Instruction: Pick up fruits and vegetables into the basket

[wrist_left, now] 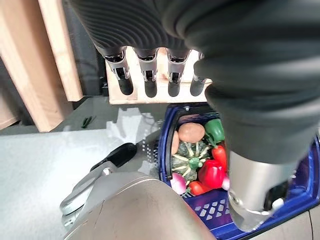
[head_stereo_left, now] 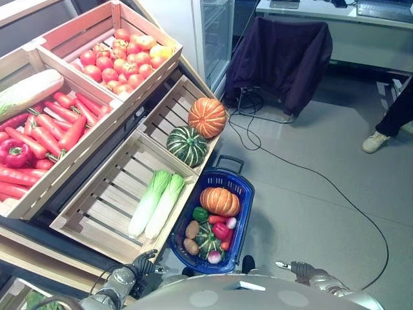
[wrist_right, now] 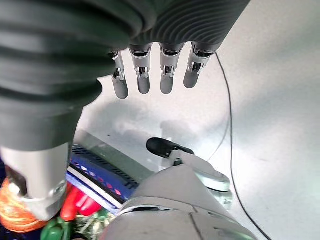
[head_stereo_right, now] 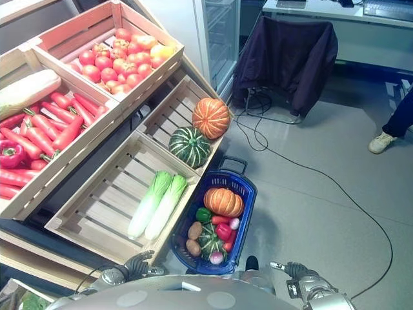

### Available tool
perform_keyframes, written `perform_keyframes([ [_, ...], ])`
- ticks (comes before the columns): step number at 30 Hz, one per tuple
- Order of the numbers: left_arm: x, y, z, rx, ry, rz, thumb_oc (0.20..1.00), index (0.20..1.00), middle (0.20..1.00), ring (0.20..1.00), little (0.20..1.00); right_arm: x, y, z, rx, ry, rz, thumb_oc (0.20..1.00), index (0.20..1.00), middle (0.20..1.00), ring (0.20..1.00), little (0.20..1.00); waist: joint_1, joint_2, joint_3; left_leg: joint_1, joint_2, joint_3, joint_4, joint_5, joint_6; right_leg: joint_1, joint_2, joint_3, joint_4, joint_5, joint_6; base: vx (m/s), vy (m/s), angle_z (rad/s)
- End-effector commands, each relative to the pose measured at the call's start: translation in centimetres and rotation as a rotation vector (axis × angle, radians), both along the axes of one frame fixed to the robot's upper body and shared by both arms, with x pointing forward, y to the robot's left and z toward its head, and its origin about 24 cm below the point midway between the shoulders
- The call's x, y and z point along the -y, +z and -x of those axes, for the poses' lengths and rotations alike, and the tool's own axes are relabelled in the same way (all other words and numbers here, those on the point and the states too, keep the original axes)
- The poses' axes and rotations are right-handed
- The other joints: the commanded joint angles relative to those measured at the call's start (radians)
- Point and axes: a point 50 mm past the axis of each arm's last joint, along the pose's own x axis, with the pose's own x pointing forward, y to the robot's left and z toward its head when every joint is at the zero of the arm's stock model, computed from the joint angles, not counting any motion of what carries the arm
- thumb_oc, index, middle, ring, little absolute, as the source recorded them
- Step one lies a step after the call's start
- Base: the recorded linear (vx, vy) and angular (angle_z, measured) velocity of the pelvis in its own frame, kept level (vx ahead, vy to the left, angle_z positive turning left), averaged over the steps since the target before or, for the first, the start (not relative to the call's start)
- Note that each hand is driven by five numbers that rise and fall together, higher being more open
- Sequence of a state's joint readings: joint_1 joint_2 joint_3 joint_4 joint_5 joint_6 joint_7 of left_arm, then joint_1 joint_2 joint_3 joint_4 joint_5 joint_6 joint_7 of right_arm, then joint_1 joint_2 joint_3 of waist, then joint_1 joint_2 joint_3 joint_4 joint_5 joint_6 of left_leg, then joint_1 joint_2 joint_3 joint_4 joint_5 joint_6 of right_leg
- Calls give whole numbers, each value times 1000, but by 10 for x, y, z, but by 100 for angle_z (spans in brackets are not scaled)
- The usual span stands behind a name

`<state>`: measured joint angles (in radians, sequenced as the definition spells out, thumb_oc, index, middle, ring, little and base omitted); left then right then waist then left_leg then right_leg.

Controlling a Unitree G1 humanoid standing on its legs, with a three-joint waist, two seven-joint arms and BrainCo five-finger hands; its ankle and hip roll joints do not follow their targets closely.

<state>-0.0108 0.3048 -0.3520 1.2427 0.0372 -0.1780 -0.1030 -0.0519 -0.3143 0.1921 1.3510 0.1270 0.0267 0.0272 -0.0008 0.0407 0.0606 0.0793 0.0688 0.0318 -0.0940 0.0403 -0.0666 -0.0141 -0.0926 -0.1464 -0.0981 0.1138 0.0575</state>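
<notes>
A blue basket (head_stereo_left: 247, 194) stands on the floor beside the wooden crates. It holds an orange pumpkin (head_stereo_left: 219, 201), a green pepper (head_stereo_left: 201, 214), a red pepper (head_stereo_left: 221, 230), a small striped squash (wrist_left: 191, 156) and potatoes (head_stereo_left: 192, 229). The crate behind it carries an orange pumpkin (head_stereo_left: 207, 117) and a green striped pumpkin (head_stereo_left: 187, 146). Two pale green leeks (head_stereo_left: 155, 201) lie in the nearest crate. My left hand (head_stereo_left: 143, 263) hangs low near the basket's near left corner, with straight fingers (wrist_left: 148, 75) holding nothing. My right hand (head_stereo_left: 298, 268) hovers over the floor to the basket's right, its fingers (wrist_right: 142, 75) straight and empty.
Upper crates hold tomatoes (head_stereo_left: 119, 58), red carrots and peppers (head_stereo_left: 45, 132) and a pale cabbage (head_stereo_left: 29, 90). A chair draped in dark cloth (head_stereo_left: 277, 55) stands at the back. A person's leg and pale shoe (head_stereo_left: 374, 141) are at the right edge.
</notes>
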Motion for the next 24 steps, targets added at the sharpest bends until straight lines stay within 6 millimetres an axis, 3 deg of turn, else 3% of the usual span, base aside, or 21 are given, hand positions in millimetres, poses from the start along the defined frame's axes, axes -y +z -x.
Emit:
perform_keyframes([
  [1, -3, 6, -25, 73, 41, -10, 1000, 1000, 1000, 1000, 1000, -3, 5, -29, 55, -5, 1, 1000, 1000, 1000, 1000, 1000, 4, -32, 73, -53, -22, -22, 7, -64, 6, 41, -39, 17, 11, -90, 86, -68, 9, 7],
  [6, 1, 12, -42, 148, 65, 4, 1000, 1000, 1000, 1000, 1000, -5, 8, -41, 95, -4, 18, 1000, 1000, 1000, 1000, 1000, 3, -21, 137, -123, -29, -41, 7, -37, 8, -22, -35, 22, 11, -77, 77, -112, 0, 6],
  [17, 6, 34, -89, 345, 111, 37, 1000, 1000, 1000, 1000, 1000, 2, 29, -91, 242, -6, 48, 1000, 1000, 1000, 1000, 1000, 5, -5, 263, -242, -41, -66, 7, 12, 9, -128, -20, 19, 11, -49, 55, -85, 0, 12],
  [18, 5, 42, -102, 414, 116, 43, 1000, 1000, 1000, 1000, 1000, 2, 36, -107, 284, -8, 43, 1000, 1000, 1000, 1000, 1000, 5, -6, 289, -267, -43, -69, 7, 21, 8, -152, -14, 25, 11, -42, 51, -61, -6, 8],
  [24, 3, 78, -145, 652, 179, 87, 1000, 1000, 1000, 1000, 1000, 2, 51, -133, 357, -12, 47, 1000, 1000, 1000, 1000, 1000, 12, -7, 351, -309, -50, -70, 7, 31, 8, -204, -9, 22, 36, -40, 41, -65, 8, 4],
])
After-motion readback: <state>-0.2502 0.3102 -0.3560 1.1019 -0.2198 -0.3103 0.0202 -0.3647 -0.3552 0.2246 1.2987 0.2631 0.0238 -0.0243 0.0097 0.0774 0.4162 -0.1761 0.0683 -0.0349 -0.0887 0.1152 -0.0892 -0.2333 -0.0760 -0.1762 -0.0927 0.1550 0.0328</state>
